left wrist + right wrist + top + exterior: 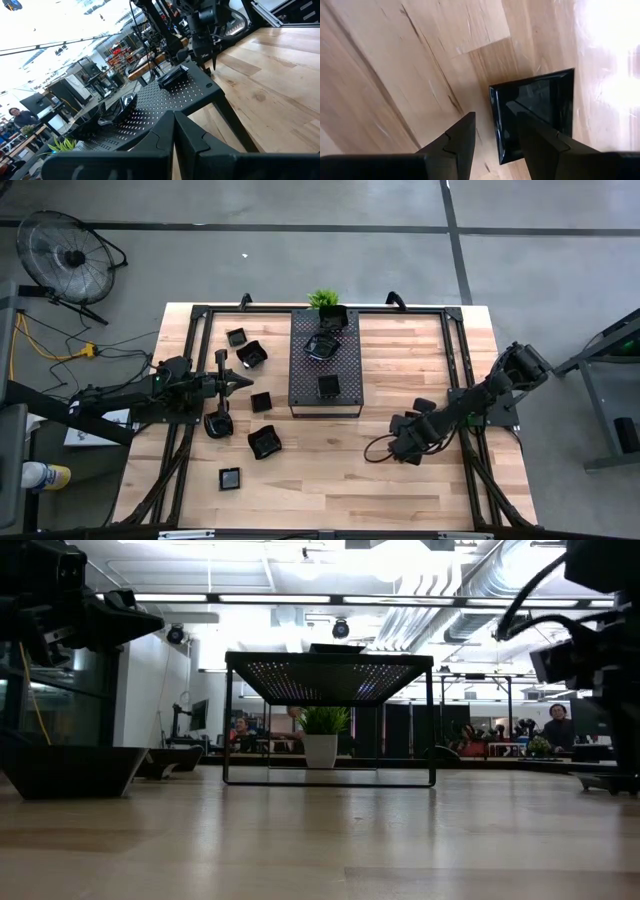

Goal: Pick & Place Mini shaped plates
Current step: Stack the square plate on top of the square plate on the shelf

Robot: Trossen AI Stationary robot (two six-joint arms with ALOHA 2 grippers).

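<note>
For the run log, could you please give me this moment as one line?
right pincer: open, straddling rim of square mini plate on table | left pincer: shut, empty, beside tray | tray holds three plates

Overhead camera looks straight down on the perforated tray (325,362); a surface-level camera faces it edge-on (329,665) toward the room. The left wrist camera sees it obliquely and near (165,102); the right wrist camera points down, close, at one square plate (535,107).

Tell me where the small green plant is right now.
In the high view, the small green plant stands at the table's far edge, centred, right behind the perforated tray, which holds three black mini plates.
</note>
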